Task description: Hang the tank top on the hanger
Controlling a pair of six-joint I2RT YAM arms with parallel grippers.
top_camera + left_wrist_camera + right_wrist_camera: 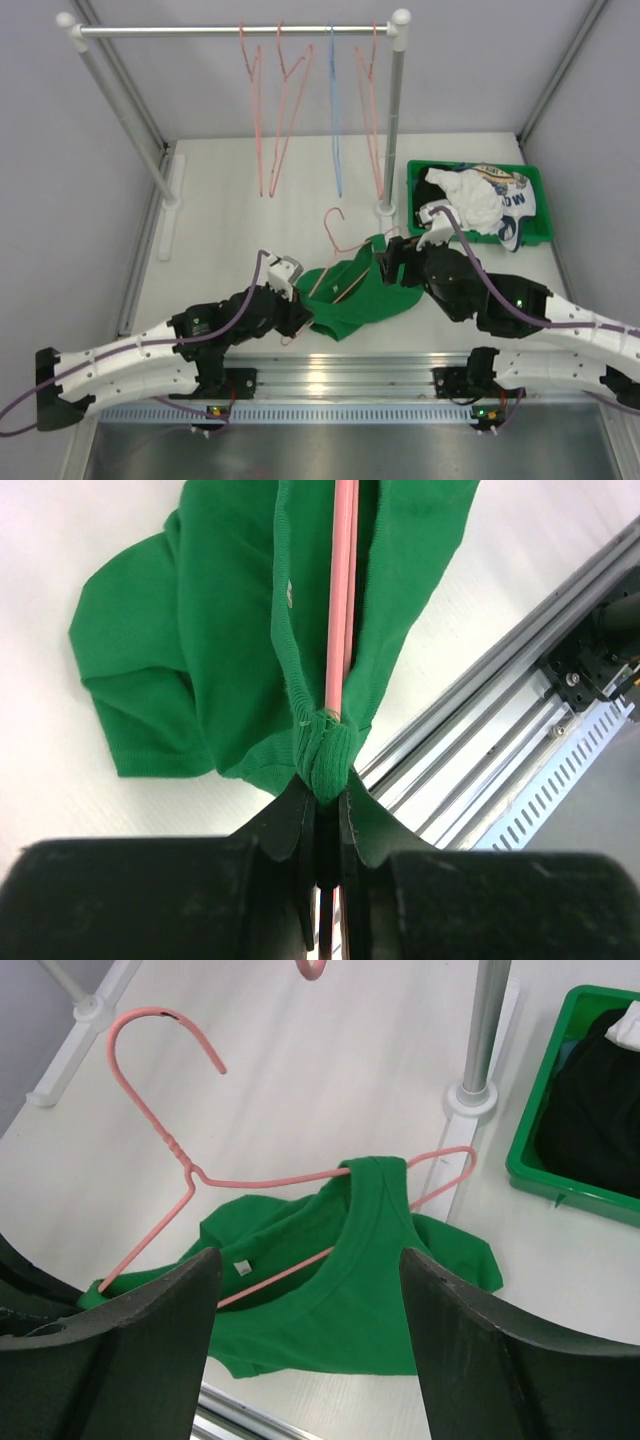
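Observation:
The green tank top (355, 295) is held crumpled above the table, partly threaded on a salmon-pink hanger (333, 240) whose hook points toward the rack. My left gripper (303, 318) is shut on the hanger's corner together with a bunched strap of the tank top (328, 755); the pink wire (342, 600) runs straight out from the jaws. My right gripper (388, 262) is open and empty, hovering well above the tank top (350, 1310). In the right wrist view one strap (380, 1185) is looped over the hanger's (190, 1172) far arm.
A white rack (230, 30) at the back holds several pink hangers (280, 120) and a blue one (335, 130). Its right post (482, 1030) stands close behind the hanger. A green bin (470, 165) at the right holds a white printed garment (480, 200) and a black one (590, 1110).

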